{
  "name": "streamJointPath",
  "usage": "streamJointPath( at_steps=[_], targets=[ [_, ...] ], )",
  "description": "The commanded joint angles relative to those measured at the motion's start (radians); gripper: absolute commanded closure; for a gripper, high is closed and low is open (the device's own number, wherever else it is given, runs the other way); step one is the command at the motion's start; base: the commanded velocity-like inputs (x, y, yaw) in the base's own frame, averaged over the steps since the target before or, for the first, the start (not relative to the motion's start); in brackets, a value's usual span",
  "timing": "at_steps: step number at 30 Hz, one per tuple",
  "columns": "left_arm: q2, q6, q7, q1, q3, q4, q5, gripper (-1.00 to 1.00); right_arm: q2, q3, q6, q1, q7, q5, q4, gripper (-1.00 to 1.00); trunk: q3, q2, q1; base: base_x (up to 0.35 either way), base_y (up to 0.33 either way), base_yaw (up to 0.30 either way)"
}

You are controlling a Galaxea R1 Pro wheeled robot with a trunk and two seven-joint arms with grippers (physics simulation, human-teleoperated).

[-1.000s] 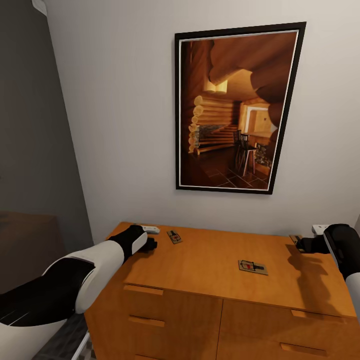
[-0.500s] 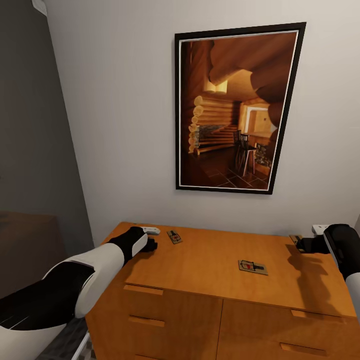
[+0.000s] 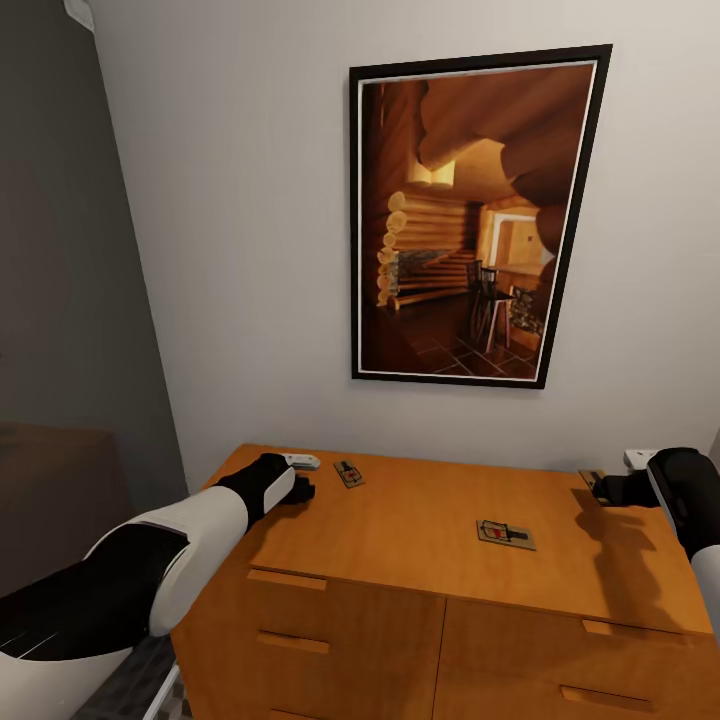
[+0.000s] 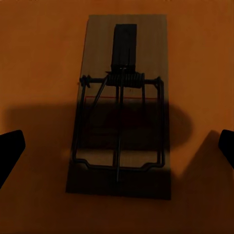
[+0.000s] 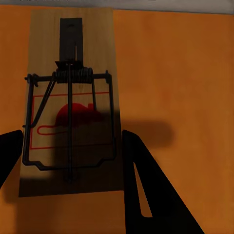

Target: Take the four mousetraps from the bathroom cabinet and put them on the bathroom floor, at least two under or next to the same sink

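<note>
Left pincer (image 4: 117, 146) hanging spread over mousetrap (image 4: 119, 109), fingers well clear each side, lining up grab; right pincer (image 5: 73, 151) closing round second trap (image 5: 70, 102), contact unclear; two more traps (image 3: 505, 534) lying free on cabinet (image 3: 420, 560) surface

Flat on the orange-brown cabinet top (image 4: 204, 58): a tan mousetrap (image 4: 122, 105), dark wire bar and spring across its board, shaded. Black fingertips (image 4: 9, 151) of the left gripper (image 4: 117, 148) spread wide on either side, clear of it.
</note>
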Motion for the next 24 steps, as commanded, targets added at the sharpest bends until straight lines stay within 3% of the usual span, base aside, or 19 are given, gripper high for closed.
streamJointPath(
  at_steps=[1,6,7,24],
  targets=[
    [0.000,0.005,0.005,0.000,-0.012,0.034,0.010,-1.00,0.000,-0.002,0.003,-0.001,0.006,0.008,-0.001,1.00,-0.002,-0.001,0.000,0.000,0.000,0.000],
    [0.000,0.005,0.005,0.000,-0.012,0.033,0.010,-1.00,0.000,-0.002,0.003,-0.001,0.006,0.008,-0.001,1.00,-0.002,-0.001,0.000,0.000,0.000,0.000],
    [0.000,0.005,0.004,0.000,-0.012,0.033,0.010,1.00,0.000,-0.002,0.003,0.000,0.006,0.008,-0.001,1.00,-0.002,-0.001,0.000,0.000,0.000,0.000],
    [0.000,0.004,0.005,0.000,-0.012,0.031,0.011,1.00,0.000,-0.002,0.003,-0.001,0.006,0.008,-0.002,1.00,-0.002,-0.001,0.000,0.000,0.000,0.000]
  ],
)
